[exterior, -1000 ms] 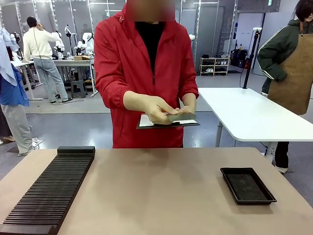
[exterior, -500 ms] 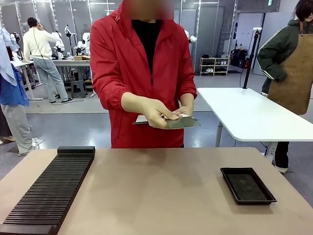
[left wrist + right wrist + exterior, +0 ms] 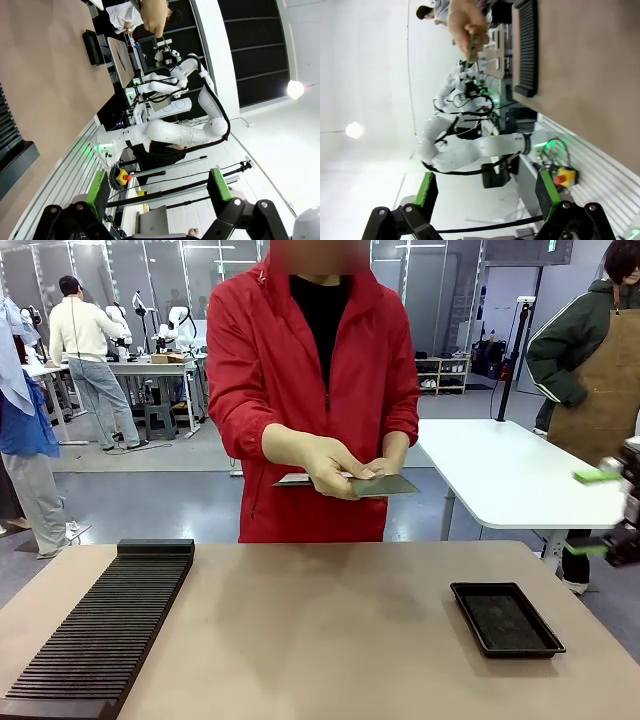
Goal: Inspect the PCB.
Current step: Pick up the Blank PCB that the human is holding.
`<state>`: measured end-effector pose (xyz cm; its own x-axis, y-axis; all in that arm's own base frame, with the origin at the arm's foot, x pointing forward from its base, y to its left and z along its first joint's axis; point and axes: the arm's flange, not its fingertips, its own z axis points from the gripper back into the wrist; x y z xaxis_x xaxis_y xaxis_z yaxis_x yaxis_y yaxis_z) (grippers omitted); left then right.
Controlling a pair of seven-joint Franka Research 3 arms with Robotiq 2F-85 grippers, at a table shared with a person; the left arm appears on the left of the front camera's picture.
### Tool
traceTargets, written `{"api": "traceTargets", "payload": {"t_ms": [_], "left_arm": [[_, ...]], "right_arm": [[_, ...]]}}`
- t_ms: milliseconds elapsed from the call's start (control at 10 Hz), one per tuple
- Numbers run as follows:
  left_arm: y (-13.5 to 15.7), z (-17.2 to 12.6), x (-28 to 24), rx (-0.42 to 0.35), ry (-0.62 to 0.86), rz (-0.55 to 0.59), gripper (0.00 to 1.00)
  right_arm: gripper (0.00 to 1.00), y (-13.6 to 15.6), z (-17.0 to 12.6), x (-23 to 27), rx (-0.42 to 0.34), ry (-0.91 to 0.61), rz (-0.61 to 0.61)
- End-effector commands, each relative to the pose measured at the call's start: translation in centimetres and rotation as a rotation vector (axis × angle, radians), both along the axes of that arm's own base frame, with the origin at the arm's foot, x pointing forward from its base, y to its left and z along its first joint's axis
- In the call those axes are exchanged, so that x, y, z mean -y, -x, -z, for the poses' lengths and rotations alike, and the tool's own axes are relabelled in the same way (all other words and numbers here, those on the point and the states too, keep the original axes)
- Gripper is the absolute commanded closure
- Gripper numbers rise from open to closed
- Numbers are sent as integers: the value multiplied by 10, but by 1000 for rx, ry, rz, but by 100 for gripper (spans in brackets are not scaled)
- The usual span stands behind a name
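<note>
The middle of the tan surface point(image 3: 320, 640) lies bare between a black slotted rack point(image 3: 100, 630) along the lower left and a shallow black tray point(image 3: 505, 618) at the lower right, the two well apart. Beyond its far edge stands a person in a red jacket. A white table point(image 3: 510, 475) sits at middle right, and other workbenches stand behind at upper left. The person's hands point(image 3: 335, 468) hold the PCB point(image 3: 388, 485) roughly flat above a clipboard point(image 3: 295, 479), just above the centre of the frame and clear of the surface. The right fingers point(image 3: 597, 476) show blurred at the right edge, spread apart and grasping nothing, well apart from the PCB. In the left wrist view the left fingers point(image 3: 97, 187) are likewise released with bare air between them, and the person's hand is far off at the top.
</note>
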<state>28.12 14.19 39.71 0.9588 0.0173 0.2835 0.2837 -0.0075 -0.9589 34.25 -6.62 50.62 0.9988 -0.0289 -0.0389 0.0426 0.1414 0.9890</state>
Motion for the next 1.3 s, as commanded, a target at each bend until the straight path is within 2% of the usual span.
{"api": "traceTargets", "payload": {"t_ms": [0, 300, 500, 800, 1200], "left_arm": [[2, -1, -1, 3, -7, 5, 0], [2, -1, -1, 3, -7, 5, 0], [2, -1, -1, 3, -7, 5, 0], [2, -1, -1, 3, -7, 5, 0], [2, -1, -1, 3, -7, 5, 0]], "right_arm": [[0, -34, -14, -21, -102, -47, -10], [0, -50, -8, -78, -174, -62, -9], [0, -50, 5, -113, -194, -73, -41], [0, -58, 14, -146, -214, -99, -56], [0, -57, 19, -179, -191, -109, -132]]}}
